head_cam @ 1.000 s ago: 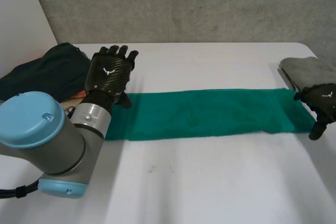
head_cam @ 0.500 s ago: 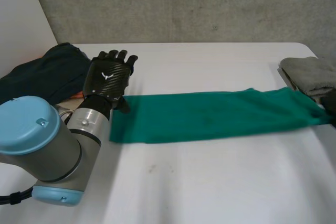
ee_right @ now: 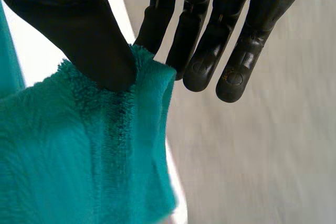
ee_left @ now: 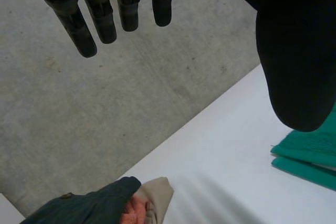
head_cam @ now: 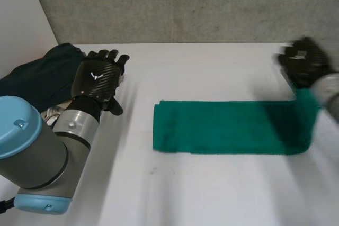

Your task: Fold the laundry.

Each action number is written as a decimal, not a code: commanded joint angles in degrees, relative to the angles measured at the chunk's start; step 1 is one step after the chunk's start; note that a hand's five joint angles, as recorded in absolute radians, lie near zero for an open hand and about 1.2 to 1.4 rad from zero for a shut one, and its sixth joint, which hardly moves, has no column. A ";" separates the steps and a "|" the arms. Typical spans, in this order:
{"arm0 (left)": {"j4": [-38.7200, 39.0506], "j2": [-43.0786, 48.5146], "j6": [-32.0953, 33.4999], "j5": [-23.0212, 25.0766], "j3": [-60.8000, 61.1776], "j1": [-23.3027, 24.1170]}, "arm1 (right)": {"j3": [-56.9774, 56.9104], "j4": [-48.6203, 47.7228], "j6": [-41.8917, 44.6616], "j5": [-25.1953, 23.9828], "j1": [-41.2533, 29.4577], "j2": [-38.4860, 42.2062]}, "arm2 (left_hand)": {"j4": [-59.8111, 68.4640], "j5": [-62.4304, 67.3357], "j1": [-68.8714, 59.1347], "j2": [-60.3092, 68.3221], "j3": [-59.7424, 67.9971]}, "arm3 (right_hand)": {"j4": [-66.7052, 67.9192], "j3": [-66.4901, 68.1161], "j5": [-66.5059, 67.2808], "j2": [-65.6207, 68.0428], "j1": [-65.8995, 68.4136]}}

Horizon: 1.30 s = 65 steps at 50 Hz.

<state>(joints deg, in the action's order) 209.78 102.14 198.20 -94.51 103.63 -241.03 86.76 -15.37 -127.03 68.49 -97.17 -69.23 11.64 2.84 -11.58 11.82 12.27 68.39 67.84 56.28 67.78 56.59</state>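
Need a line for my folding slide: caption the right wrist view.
Right hand pinches the edge of the fluffy teal terry towel against its thumb.

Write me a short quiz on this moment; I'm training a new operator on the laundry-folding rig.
1. True or false: the left hand is gripping the green towel.
2. Where does the right hand hold the towel? A) at one end, pinched between thumb and fingers; B) at the middle, pressed flat; C) nowhere, it hangs clear.
3. Fill in: the pile of dark clothes lies beside the ___ hand.

Key
1. False: its fingers are straight, and it is apart from the towel.
2. A.
3. left.
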 commanded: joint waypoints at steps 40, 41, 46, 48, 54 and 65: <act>0.54 11.94 0.78 -0.67 -11.52 9.70 | 14.14 6.58 -15.71 3.84 -0.57 6.48 | -1.43 -2.63 1.36 -1.60 -2.06 | 11.59 12.14 13.70 12.20 23.40; 0.54 11.59 0.78 -0.67 -11.34 9.70 | 13.88 6.40 -14.57 4.45 -0.04 6.30 | -1.43 -2.63 1.36 -1.60 -2.06 | 11.61 12.16 13.72 12.22 23.41; 0.01 10.45 0.78 -0.76 -10.12 9.52 | 12.82 4.91 -12.46 9.63 -0.47 4.55 | -1.43 -2.63 1.36 -1.60 -2.06 | 11.61 12.16 13.72 12.22 23.41; 0.01 9.22 0.87 -0.76 -9.50 9.26 | 12.03 4.65 -11.67 11.31 -1.26 2.97 | -1.43 -2.63 1.36 -1.60 -2.06 | 11.61 12.16 13.72 12.22 23.41; -0.08 5.70 0.78 -0.76 -6.95 7.33 | 7.90 4.12 -5.96 13.25 -12.23 0.67 | -1.43 -2.63 1.36 -1.60 -2.06 | 11.61 12.16 13.72 12.22 23.41; -0.16 1.49 0.69 -5.31 -3.34 4.25 | 8.07 -5.19 4.42 0.80 -33.07 7.43 | -1.43 -2.63 1.36 -1.60 -2.06 | 11.61 12.16 13.72 12.22 23.41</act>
<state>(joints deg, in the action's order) 209.70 105.07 198.96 -96.03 99.04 -235.59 93.08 -16.24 -125.78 78.71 -122.31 -66.01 11.65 2.84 -11.58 11.82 12.27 68.20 67.93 56.80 67.69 56.66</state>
